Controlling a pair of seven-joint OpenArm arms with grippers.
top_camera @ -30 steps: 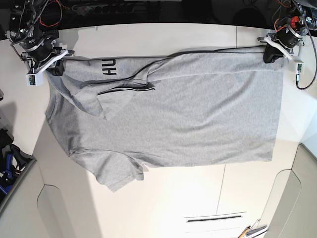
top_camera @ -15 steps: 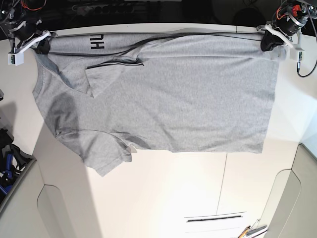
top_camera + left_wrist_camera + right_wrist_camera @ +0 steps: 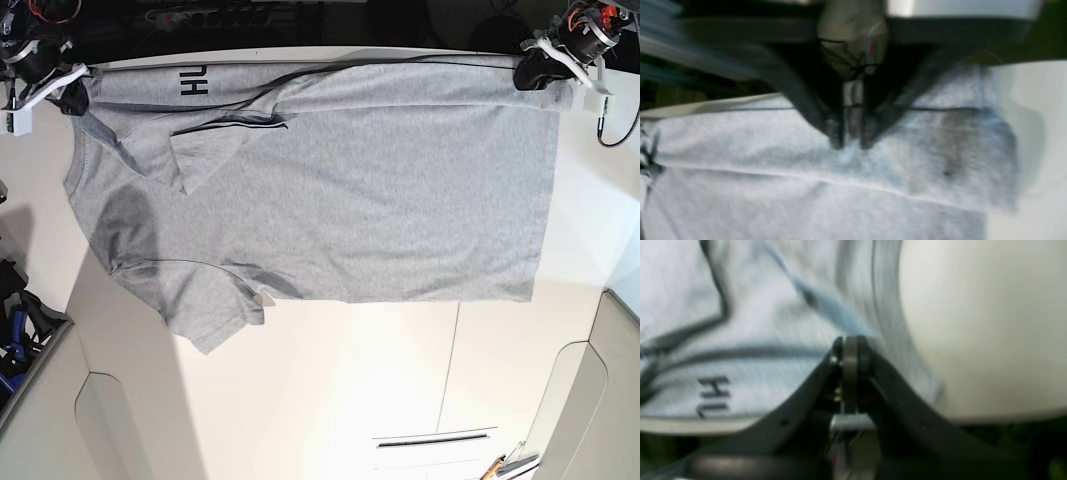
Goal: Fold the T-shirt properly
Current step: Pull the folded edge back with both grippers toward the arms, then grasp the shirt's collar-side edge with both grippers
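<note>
The light grey T-shirt (image 3: 330, 200) lies spread across the white table, its far edge folded over so that black lettering (image 3: 195, 82) shows. At the shirt's far right corner is my left gripper (image 3: 530, 75). In the left wrist view its fingertips (image 3: 836, 141) stand a little apart over the folded hem (image 3: 773, 186), and blur hides whether cloth still touches them. My right gripper (image 3: 68, 100) is at the far left corner, near the neck. In the right wrist view it (image 3: 850, 341) is shut on a pinch of the shirt (image 3: 756, 323), beside the lettering (image 3: 713, 395).
The table (image 3: 330, 390) ends in a dark drop just behind both grippers. A cable (image 3: 610, 130) hangs by the left arm. Blue gear (image 3: 15, 330) sits off the table's left side, and small tools and a strip (image 3: 435, 440) lie at the near edge.
Both arms have drawn the shirt's folded edge farther toward the table's back edge, and the whole shirt slid with it. The left gripper's jaws have parted; the right stays shut.
</note>
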